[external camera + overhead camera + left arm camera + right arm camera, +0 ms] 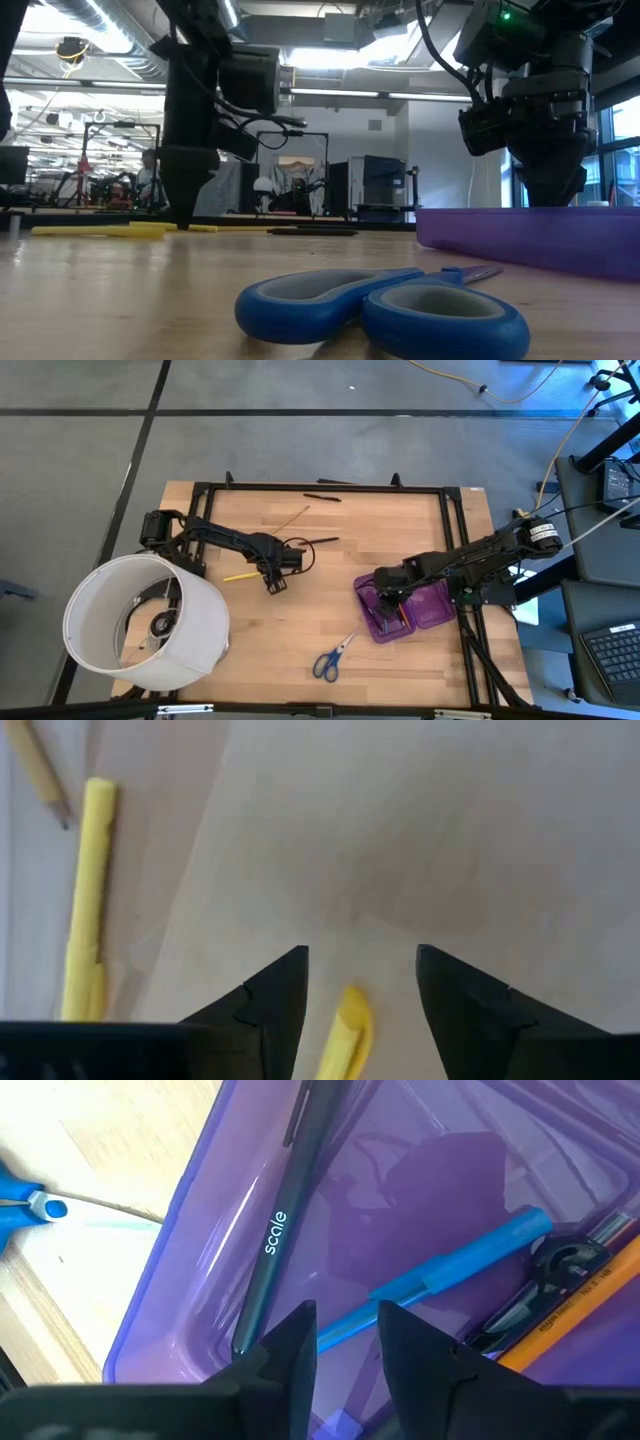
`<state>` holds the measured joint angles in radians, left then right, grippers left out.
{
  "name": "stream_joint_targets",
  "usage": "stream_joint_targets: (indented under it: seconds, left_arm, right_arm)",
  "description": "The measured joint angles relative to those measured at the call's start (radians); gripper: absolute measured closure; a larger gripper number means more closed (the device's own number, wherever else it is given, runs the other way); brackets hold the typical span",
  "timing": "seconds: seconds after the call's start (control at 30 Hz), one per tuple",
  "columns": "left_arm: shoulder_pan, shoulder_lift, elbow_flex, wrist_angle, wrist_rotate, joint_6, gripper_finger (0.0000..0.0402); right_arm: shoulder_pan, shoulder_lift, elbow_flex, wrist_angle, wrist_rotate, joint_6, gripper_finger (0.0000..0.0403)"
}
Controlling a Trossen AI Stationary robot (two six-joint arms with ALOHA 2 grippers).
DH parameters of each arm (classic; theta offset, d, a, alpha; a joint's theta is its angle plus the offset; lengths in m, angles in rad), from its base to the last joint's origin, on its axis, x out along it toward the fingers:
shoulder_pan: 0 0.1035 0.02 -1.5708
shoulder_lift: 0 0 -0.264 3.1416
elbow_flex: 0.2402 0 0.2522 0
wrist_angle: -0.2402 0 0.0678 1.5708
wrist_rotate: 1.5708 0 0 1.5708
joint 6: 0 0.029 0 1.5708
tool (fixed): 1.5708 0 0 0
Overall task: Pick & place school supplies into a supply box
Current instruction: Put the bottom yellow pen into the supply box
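My left gripper (275,582) is open, low over the table, pointing down. The end of a yellow marker (345,1030) lies between its fingers, apart from both. Another yellow marker (85,900) and a pencil (40,770) lie beside it. My right gripper (385,600) hangs over the open purple supply box (400,610), its fingers (290,1340) a narrow gap apart and empty. In the box lie a black pen (275,1230), a blue pen (460,1265) and an orange pencil (580,1295). Blue-handled scissors (335,655) lie flat near the front edge.
A large white lampshade-like cylinder (145,622) stands at the front left corner. A pencil (290,518) and a black pen (325,541) lie behind my left gripper. Another black pen (322,497) lies at the far edge. Bare wood lies between the two arms.
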<state>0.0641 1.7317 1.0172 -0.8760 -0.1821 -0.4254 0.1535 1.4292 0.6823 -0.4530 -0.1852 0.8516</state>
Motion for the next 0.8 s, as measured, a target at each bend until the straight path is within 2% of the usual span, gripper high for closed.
stream_joint_targets:
  seconds: [0.3, 0.5, 0.8]
  left_arm:
    - [0.05, 0.0, 0.0, -0.116, 0.028, -0.032, 0.0224]
    - [0.05, 0.0, -0.044, -0.106, 0.113, -0.01, 0.0222]
    - [0.05, -0.005, -0.105, -0.072, 0.133, 0.021, 0.0241]
  right_arm:
    - [0.0, 0.0, 0.0, 0.0, 0.0, -0.024, 0.029]
    - [0.0, 0.0, 0.0, 0.0, 0.0, -0.025, 0.029]
    - [0.0, 0.0, 0.0, 0.001, 0.0, -0.024, 0.029]
